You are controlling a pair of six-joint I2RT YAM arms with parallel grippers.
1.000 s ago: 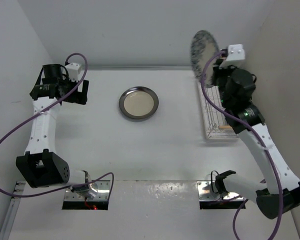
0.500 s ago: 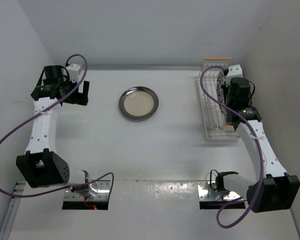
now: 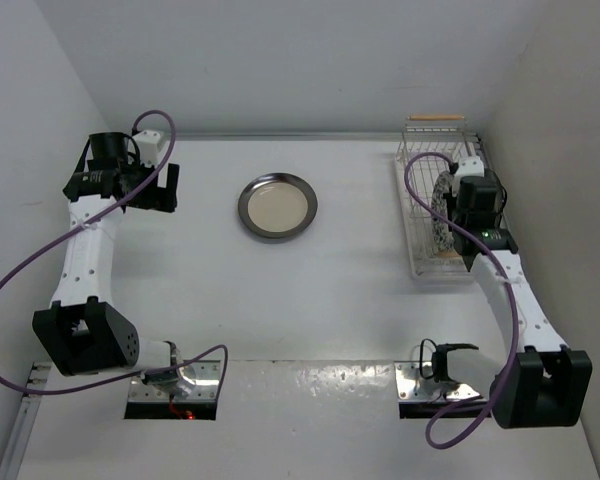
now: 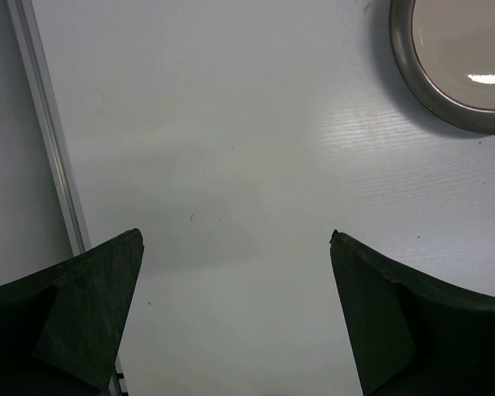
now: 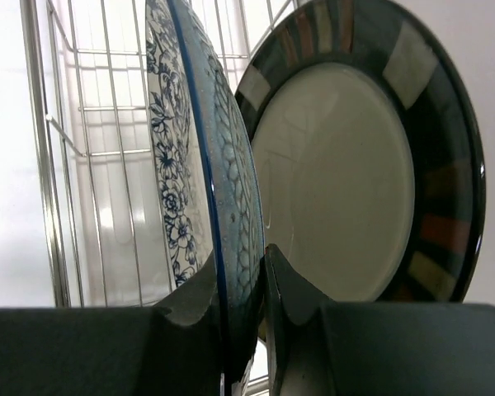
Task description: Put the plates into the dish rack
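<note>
Right gripper is clamped on the rim of the white-and-blue floral round plate, holding it on edge inside the white wire dish rack at the far right. A dark-rimmed plate with pale rim marks stands just beside it. Left gripper hangs over the table at the far left, jaws wide apart and holding nothing. The dark-rimmed cream-centred plate lies flat mid-table.

The floral plate is white with small blue flowers and a blue edge line. The second plate has a cream centre and a dark rim with pale and reddish blocks. The third plate is dark-rimmed with a cream centre. The dish rack is white wire.
</note>
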